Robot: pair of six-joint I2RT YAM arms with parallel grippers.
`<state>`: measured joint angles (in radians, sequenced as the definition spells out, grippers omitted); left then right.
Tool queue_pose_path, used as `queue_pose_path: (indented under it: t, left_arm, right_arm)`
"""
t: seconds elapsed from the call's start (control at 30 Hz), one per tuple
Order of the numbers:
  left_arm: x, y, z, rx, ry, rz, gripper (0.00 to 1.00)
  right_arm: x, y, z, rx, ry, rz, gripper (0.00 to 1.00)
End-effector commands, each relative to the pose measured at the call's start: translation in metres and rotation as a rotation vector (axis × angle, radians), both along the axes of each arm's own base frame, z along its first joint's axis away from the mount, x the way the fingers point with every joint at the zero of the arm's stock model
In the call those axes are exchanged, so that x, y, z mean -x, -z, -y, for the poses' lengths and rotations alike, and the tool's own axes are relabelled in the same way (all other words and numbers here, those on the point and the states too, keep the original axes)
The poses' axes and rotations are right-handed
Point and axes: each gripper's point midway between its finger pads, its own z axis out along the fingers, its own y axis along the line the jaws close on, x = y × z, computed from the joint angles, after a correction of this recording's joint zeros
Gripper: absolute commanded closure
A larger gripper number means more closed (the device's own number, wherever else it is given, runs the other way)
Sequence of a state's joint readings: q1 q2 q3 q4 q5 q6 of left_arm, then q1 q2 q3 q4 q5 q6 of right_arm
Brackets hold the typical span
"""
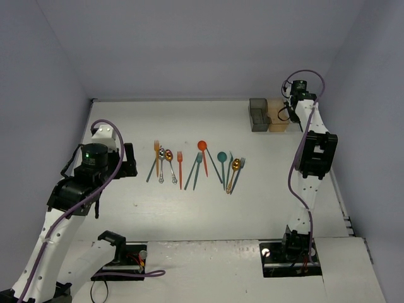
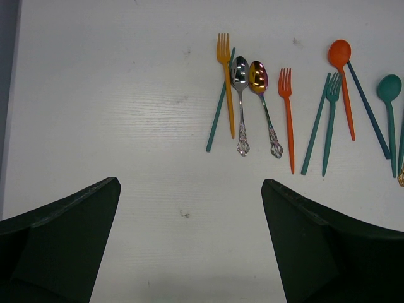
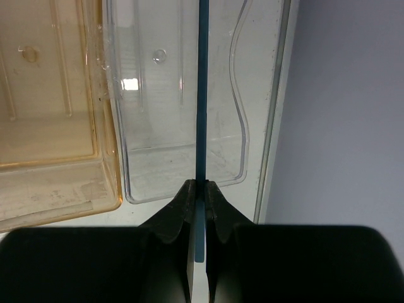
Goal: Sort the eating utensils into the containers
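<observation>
Right pincer (image 3: 200, 189) clamped tight on blue chopstick (image 3: 201, 95), held lengthwise over clear bin (image 3: 158, 145), likely so it falls inside. Left pincer (image 2: 189, 183) spread wide, empty, above bench (image 2: 126, 95). Other utensils (image 1: 196, 164) lie in row there.

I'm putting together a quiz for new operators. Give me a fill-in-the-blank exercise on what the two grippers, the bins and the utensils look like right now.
1. The right gripper is shut on a thin ___ chopstick.
2. The bin below that chopstick is ___, with an orange-tan bin beside it.
3. The left gripper is ___, holding nothing.
4. The two shiny spoons lie between two ___ forks.

Missing words: blue; clear; open; orange
</observation>
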<state>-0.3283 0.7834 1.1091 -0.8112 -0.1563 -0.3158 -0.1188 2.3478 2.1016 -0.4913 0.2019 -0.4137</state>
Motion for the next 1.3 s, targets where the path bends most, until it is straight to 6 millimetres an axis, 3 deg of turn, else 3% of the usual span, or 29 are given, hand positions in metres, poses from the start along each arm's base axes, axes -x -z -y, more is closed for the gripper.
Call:
queue_pose_path:
  t: [0.0,0.23,0.43,0.53,0.63,0.8,0.93,1.0,1.13,1.2,1.27]
  left_arm:
    - [-0.008,-0.014,0.006,0.038,0.0,0.051,0.07]
    - [-0.009,-0.012,0.006,0.034,0.0,0.042,0.06]
    - [-0.009,-0.01,0.007,0.042,-0.004,0.037,0.06]
    - [-0.01,-0.01,0.007,0.04,-0.004,0.037,0.06]
    - [-0.01,-0.01,0.006,0.039,-0.005,0.038,0.06]
    - [-0.01,-0.012,0.007,0.043,-0.004,0.041,0.06]
    - [-0.01,-0.011,0.008,0.047,0.0,0.039,0.06]
    - [-0.01,-0.012,0.009,0.048,0.004,0.04,0.06]
    - [-0.009,-0.012,0.006,0.037,0.002,0.044,0.06]
    - [-0.009,-0.011,0.006,0.033,-0.001,0.042,0.06]
    - [-0.009,-0.009,0.006,0.032,-0.004,0.036,0.06]
  right_arm:
    - [-0.011,-0.022,0.004,0.02,0.009,0.06,0.97]
    - [-0.019,-0.026,0.0,0.004,0.004,0.086,0.88]
    - [-0.022,-0.032,-0.006,-0.005,-0.004,0.103,0.75]
    - [-0.024,-0.041,-0.01,-0.008,-0.005,0.125,0.64]
    - [-0.026,-0.055,-0.015,-0.013,-0.004,0.157,0.59]
    - [-0.027,-0.114,-0.042,-0.036,0.026,0.293,0.44]
    - [-0.013,-0.148,-0.061,-0.08,0.107,0.386,0.4]
    - [0.001,-0.151,-0.091,-0.137,0.125,0.402,0.38]
    - [0.032,-0.138,-0.14,-0.189,0.132,0.379,0.36]
    - [0.058,-0.119,-0.182,-0.22,0.093,0.338,0.36]
    - [0.077,-0.106,-0.21,-0.248,0.06,0.308,0.36]
